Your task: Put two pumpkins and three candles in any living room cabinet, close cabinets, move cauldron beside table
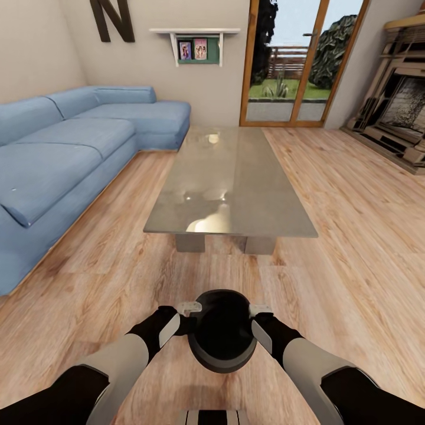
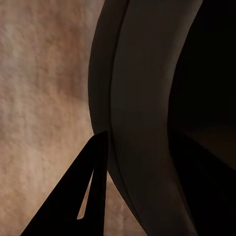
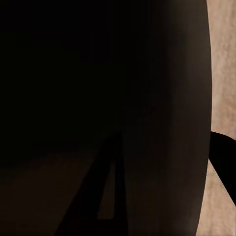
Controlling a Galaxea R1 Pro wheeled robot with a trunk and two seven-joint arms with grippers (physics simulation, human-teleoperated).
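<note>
The black cauldron (image 1: 222,361) hangs just above the wooden floor, held between my two arms, a short way in front of the near end of the glass-topped table (image 1: 236,177). My left gripper (image 1: 191,323) is shut on the cauldron's left rim, and the left wrist view shows one finger (image 2: 91,189) outside the wall (image 2: 142,98). At the right rim my right gripper (image 1: 256,321) is shut as well, with one finger (image 3: 110,191) inside the dark bowl (image 3: 162,98) and the other outside. The pumpkins, candles and cabinet are out of view.
A blue corner sofa (image 1: 65,153) runs along the left. The stone fireplace (image 1: 401,112) stands at the right wall. Glass doors (image 1: 295,65) and a white wall shelf (image 1: 195,41) are at the back. Bare wooden floor (image 1: 354,254) lies on both sides of the table.
</note>
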